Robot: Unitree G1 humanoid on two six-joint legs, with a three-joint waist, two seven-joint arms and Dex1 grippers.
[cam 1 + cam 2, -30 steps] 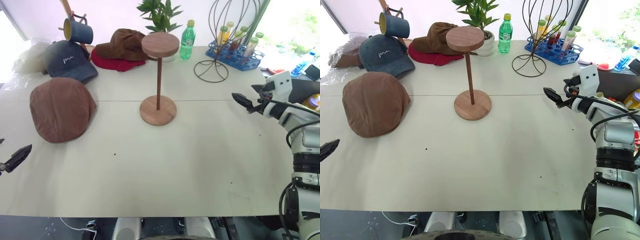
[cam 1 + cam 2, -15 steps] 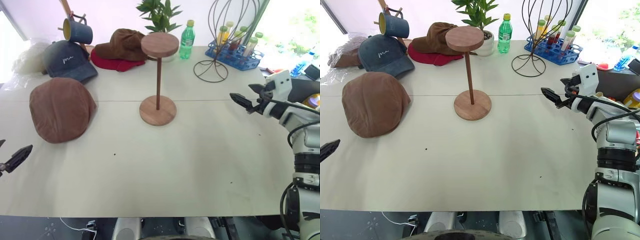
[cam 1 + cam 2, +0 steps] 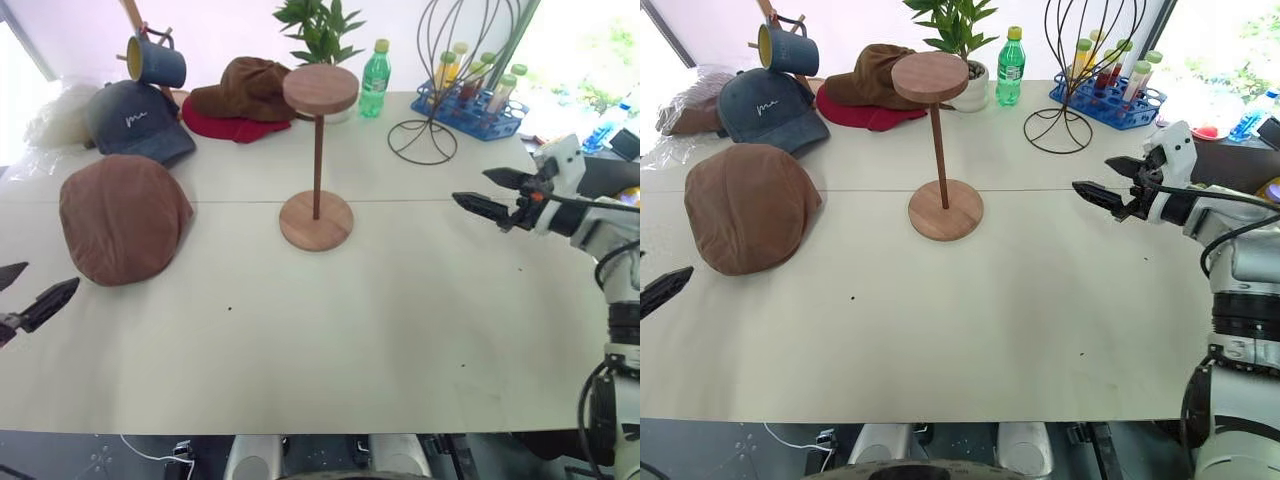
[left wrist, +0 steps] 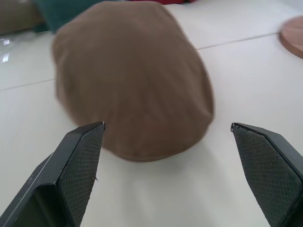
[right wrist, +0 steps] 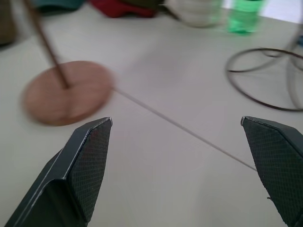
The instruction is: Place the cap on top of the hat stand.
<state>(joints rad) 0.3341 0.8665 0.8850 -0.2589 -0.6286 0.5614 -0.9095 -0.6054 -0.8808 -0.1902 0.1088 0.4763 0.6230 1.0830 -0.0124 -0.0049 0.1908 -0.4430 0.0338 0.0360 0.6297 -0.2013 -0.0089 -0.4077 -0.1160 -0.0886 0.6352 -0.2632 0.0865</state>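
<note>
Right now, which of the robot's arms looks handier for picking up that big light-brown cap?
The left. Its open left gripper sits just short of the cap, facing it, while the open right gripper hangs beyond the hat stand, far from the cap.

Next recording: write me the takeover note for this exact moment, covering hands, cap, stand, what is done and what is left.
Left hand: open, empty, low at the table's left edge, pointed at the cap and short of it.
Right hand: open, empty, above the table to the right of the hat stand.
Cap: flat on the table, left of the stand, untouched.
Stand: upright mid-table, top disc bare.
Done: nothing yet.
Left: grasp the cap, lift it, set it on the top disc.
</note>
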